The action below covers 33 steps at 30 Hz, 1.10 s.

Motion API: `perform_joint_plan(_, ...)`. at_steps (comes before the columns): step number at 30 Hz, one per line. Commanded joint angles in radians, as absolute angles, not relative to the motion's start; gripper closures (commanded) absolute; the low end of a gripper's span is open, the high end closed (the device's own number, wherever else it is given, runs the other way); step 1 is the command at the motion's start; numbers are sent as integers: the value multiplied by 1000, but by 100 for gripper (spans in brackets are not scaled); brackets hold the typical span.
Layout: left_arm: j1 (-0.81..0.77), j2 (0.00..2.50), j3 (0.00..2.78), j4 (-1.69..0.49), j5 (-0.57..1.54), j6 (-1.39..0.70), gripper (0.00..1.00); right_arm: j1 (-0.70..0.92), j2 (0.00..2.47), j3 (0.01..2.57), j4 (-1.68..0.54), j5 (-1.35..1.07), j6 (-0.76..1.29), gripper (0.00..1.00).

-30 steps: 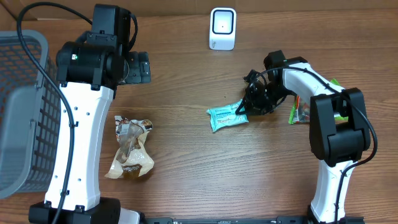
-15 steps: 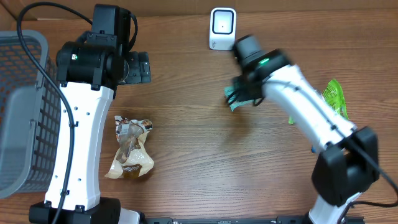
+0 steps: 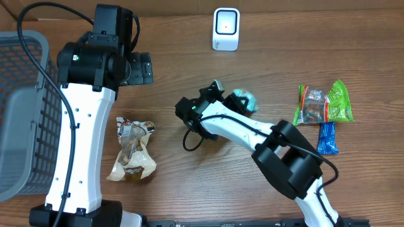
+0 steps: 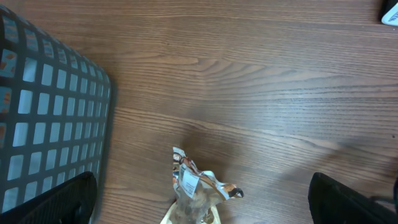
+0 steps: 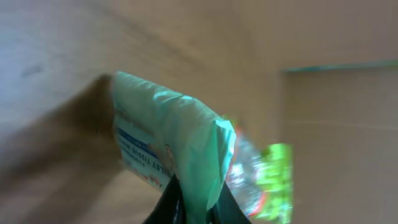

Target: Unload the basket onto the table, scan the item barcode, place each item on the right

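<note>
The item, a teal tissue pack (image 3: pixel 243 101), hangs above the middle of the table with my right gripper (image 3: pixel 228 96) shut on it. In the right wrist view the pack (image 5: pixel 166 140) rises from between the two black fingers (image 5: pixel 166 208), which pinch its lower edge. The white barcode scanner (image 3: pixel 226 29) stands at the table's far edge, a little behind the pack. My left gripper (image 3: pixel 142 68) is held high at the back left, open and empty. Its fingertips (image 4: pixel 59 198) frame the bottom of the left wrist view.
A crumpled tan snack bag (image 3: pixel 132 151) lies at the front left, also seen under the left gripper (image 4: pixel 196 194). The grey mesh basket (image 3: pixel 19 113) fills the left edge. Green and red packets (image 3: pixel 325 104) and a blue packet (image 3: pixel 327 139) lie at the right.
The right gripper has turned and risen over the middle of the table, carrying the teal pack up off the wood. The left arm has not moved.
</note>
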<state>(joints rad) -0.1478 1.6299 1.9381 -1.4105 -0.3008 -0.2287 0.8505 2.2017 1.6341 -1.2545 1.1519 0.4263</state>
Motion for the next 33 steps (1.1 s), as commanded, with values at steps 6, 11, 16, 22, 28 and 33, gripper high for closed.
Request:
perform_joint_plan(6, -144, 1610, 1955, -1410, -314, -213, 0, 844, 2183, 1646, -1102, 779, 358, 96)
perform_joint_plan(11, -144, 1610, 1955, -1410, -314, -213, 0, 860, 2183, 1646, -1067, 558, 343, 96)
perform_joint_plan(16, -144, 1610, 1955, -1410, -314, -213, 0, 883, 2182, 1648, -1106, 450, 332, 37)
perform_joint_plan(22, -144, 1610, 1955, -1410, -314, -213, 0, 876, 2146, 1703, -1134, 223, 332, 29)
perform_joint_plan(28, -144, 1610, 1955, -1410, -314, -213, 1, 785, 2015, 1781, -1139, 96, 379, 29)
perform_joint_plan(33, -144, 1610, 1955, -1410, -314, -213, 0, 600, 1911, 1783, -1134, -21, 408, 20)
